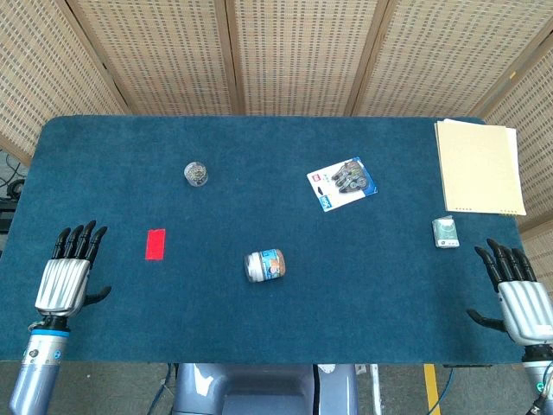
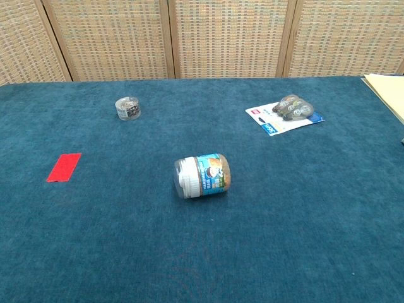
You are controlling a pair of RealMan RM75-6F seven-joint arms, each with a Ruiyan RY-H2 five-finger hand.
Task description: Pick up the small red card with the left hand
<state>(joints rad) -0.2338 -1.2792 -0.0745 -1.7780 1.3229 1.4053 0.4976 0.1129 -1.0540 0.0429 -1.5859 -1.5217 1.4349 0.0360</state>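
The left robot hand [image 1: 65, 275] hovers above the near left edge of the blue carpeted worktop [image 1: 259, 164], fingers spread and straight, holding nothing. The small red card [image 1: 155, 244] lies flat to the right of its fingertips, apart from them, with nothing between. Farther back stands a small clear round container [image 1: 196, 173] with dark contents. Near the middle a labelled jar [image 1: 264, 265] with a white lid lies on its side. Beyond it sits a flat blister pack [image 1: 343, 182] on blue-and-white card. A small greenish packet [image 1: 446, 232] lies by a stack of cream paper [image 1: 479, 166]. The right robot hand [image 1: 518, 294] hovers above the near right edge, fingers spread, empty.
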